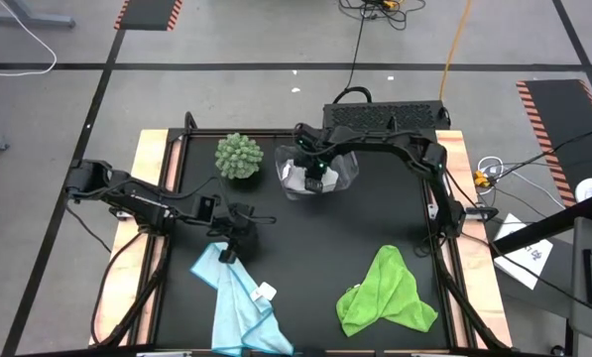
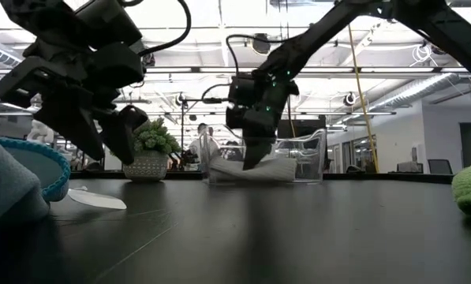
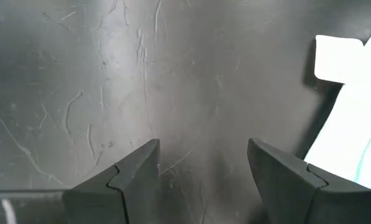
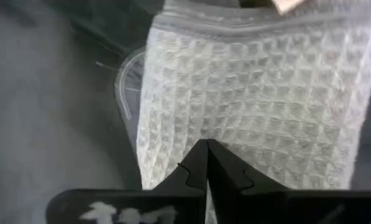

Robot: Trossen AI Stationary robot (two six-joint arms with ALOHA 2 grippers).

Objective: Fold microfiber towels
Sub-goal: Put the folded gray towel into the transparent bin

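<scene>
Inside the clear bin (image 1: 347, 171), the right gripper (image 1: 315, 180) is pinched shut against the white towel (image 4: 253, 93). Left gripper (image 1: 233, 236) hovers spread wide, empty, over bare table (image 1: 305, 258) beside the blue towel's (image 1: 238, 307) upper edge; green towel (image 1: 385, 293) lies apart.

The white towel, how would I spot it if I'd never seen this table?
Find the clear plastic bin at the table's far edge, beside the spiky green plant. The white towel lies inside it, under the right gripper. Unlike the blue towel and green towel, it is waffle-textured.
</scene>
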